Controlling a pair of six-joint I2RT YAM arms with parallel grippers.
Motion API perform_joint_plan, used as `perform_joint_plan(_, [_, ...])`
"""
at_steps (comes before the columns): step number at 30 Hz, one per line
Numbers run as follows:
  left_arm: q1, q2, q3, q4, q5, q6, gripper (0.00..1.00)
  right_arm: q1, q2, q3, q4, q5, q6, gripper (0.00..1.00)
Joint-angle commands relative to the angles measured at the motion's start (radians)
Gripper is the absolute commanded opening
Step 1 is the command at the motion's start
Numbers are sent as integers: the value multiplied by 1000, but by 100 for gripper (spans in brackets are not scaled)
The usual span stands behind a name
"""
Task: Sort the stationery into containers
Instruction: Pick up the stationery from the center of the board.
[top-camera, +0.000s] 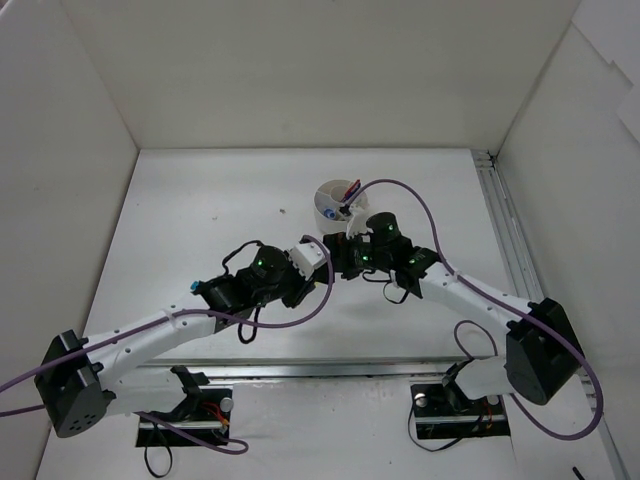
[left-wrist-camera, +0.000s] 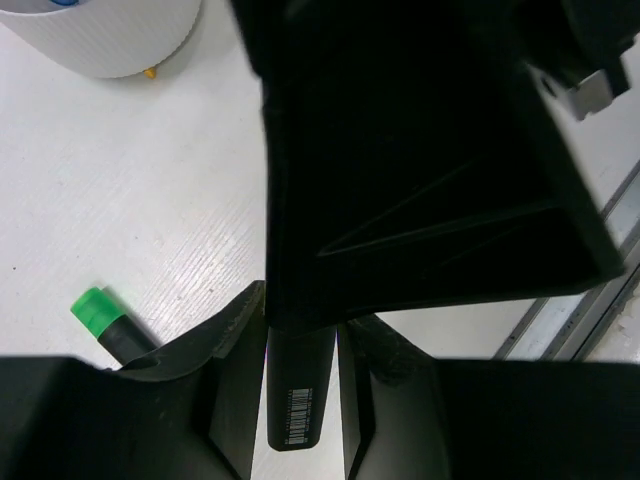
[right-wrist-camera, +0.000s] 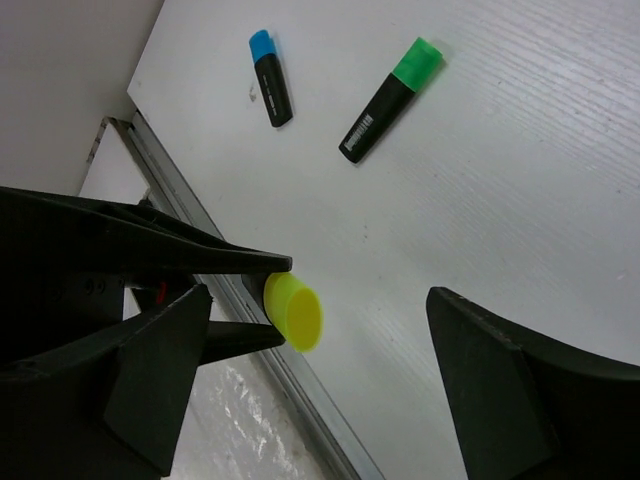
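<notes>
**Top view.** A white table (top-camera: 200, 200) is closed in by white walls (top-camera: 300, 70). The left arm (top-camera: 150, 335) and right arm (top-camera: 470, 295) converge over its middle, and their jaws meet just short of the white tub (top-camera: 325, 212). The pose suggests one arm is passing an item to the other, probably because the right arm sits better for the tub.

**Right wrist view.** The left gripper (right-wrist-camera: 278, 300) enters from the side, clamped on the yellow-capped highlighter (right-wrist-camera: 295, 312), so the cap sticks out past its fingertips. The right gripper (right-wrist-camera: 318, 292) stands wide open. Its fingers flank the cap without touching it, and the cap lies nearer one finger than the other. Beyond the jaws, a blue-capped highlighter (right-wrist-camera: 270, 78) and a green-capped highlighter (right-wrist-camera: 390, 100) lie flat on the table, apart and not yet sorted.

**Left wrist view.** The highlighter's black barrel runs back between the left fingers, with its barcode end trailing. That grip leaves the capped end free for the other gripper to take. The right gripper's body fills the space ahead of the jaws and hides the cap. The green-capped highlighter lies just beside the jaws, and the tub stands farther ahead. Letting go before the right jaws close would probably drop the highlighter.
</notes>
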Motion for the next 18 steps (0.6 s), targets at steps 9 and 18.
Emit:
perform_joint_plan(9, [-22,-52,36,100,-58,32,0,16,35,41,106,-54,62,43])
perform_joint_plan(18, [-31,-56,41,128,-87,31,0,18,12,28,183,-74,67,0])
